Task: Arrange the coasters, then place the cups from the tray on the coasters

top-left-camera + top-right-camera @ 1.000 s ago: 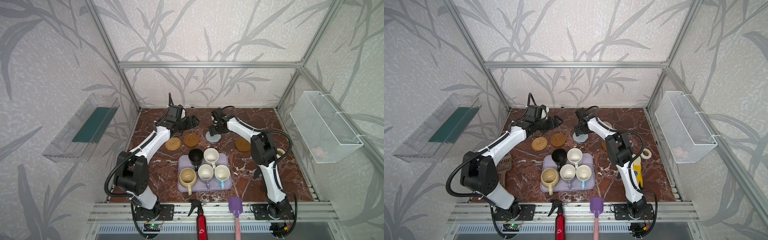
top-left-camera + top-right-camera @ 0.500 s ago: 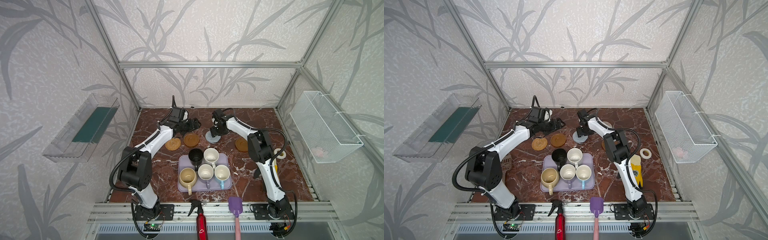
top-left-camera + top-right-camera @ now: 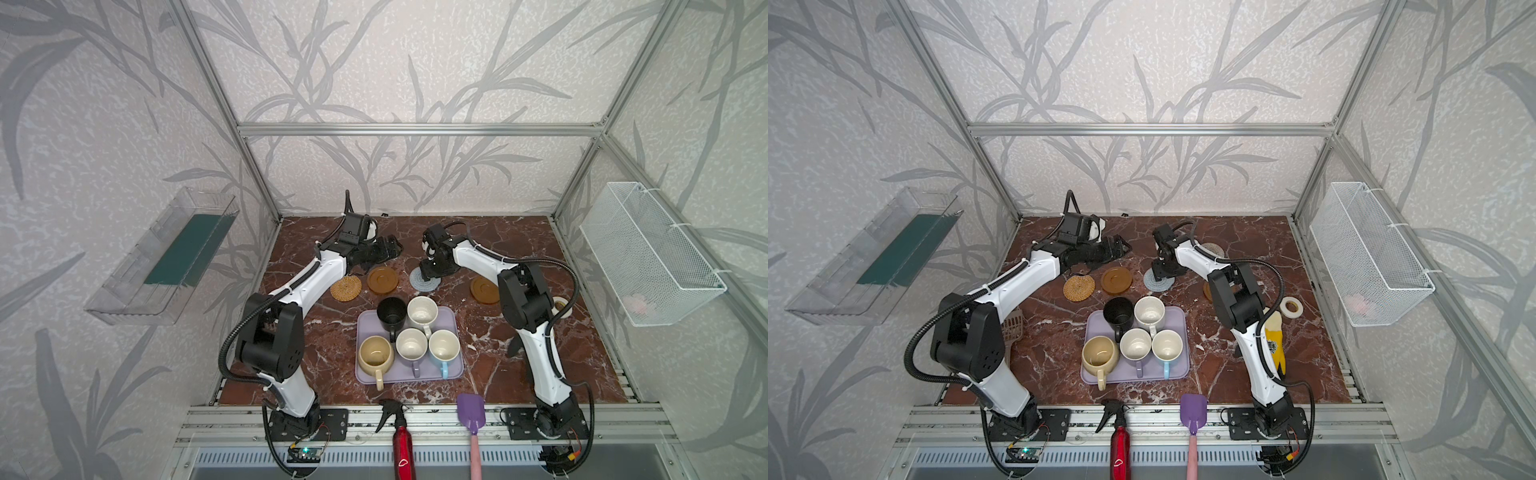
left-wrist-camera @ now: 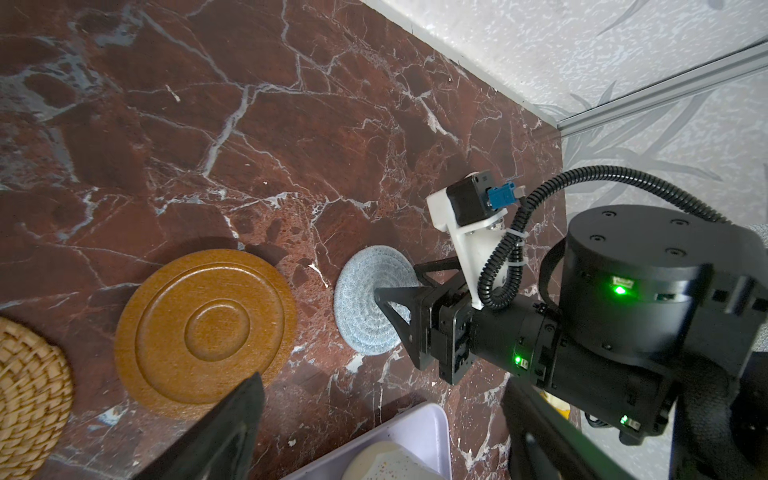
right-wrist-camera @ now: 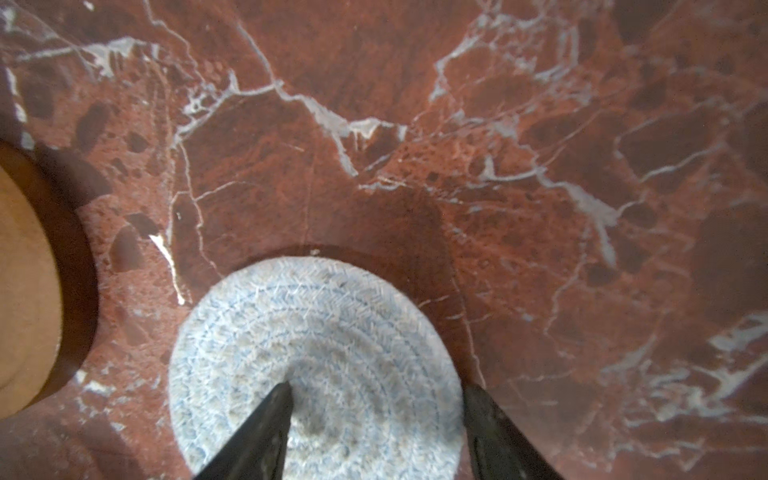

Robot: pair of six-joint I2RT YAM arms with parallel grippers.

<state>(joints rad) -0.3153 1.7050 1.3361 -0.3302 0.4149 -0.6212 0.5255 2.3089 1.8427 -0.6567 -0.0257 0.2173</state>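
Toward the back of the desk (image 3: 519, 237), the grey-blue coaster (image 5: 316, 332) is lying flat beside an amber coaster (image 4: 205, 328); being round, it is showing no long axis. The right tool (image 5: 376, 388) is standing over it with jaws spread, one fingertip above its middle and the other just outside its rim. The left tool (image 4: 382, 382) is hovering wide open nearby. The cups (image 3: 411, 345) are sitting on the tray (image 3: 455, 328), most handles pointing frontward.

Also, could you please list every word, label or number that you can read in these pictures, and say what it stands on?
None can be read.
Red metal spray bottle: a white mark near its base, too small to read.
Yellow flat object: a dark print, too blurred to read.
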